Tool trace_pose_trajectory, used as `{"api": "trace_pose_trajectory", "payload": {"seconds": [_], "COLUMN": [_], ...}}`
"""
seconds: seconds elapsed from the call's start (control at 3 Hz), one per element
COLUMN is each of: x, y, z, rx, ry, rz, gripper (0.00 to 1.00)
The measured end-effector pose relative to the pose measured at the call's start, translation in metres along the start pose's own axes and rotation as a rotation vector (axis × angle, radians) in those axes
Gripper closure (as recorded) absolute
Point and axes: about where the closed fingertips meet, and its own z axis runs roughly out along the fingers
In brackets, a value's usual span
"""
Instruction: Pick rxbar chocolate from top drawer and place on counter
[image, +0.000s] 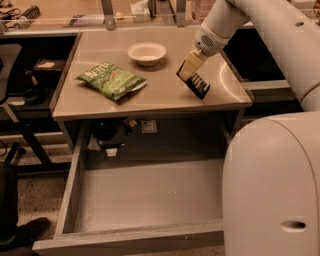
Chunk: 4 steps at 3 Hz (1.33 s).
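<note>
The rxbar chocolate, a flat black bar with pale lettering stripes, hangs tilted in my gripper over the right part of the counter. My gripper is shut on the bar's upper end; the bar's lower end is close to the counter, and I cannot tell if it touches. The top drawer stands pulled out below the counter, its grey floor bare but for a black item in the back left corner. My white arm comes in from the upper right.
A green chip bag lies on the counter's left half and a white bowl stands at its back middle. A long wooden bench with metal posts runs behind. My white robot body fills the lower right.
</note>
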Motion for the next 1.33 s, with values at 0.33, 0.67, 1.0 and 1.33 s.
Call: {"api": "trace_pose_trajectory", "payload": {"seconds": [0.33, 0.67, 1.0, 1.33], "x": [-0.013, -0.024, -0.024, -0.024], "y": [-0.002, -0.004, -0.004, -0.004], "z": [0.019, 0.032, 0.032, 0.032], "rx": [-0.02, -0.032, -0.032, -0.032], "ry": [-0.005, -0.006, -0.007, -0.007], "rz": [-0.016, -0.031, -0.031, -0.031], "gripper": [1.0, 1.0, 0.81, 0.57]}}
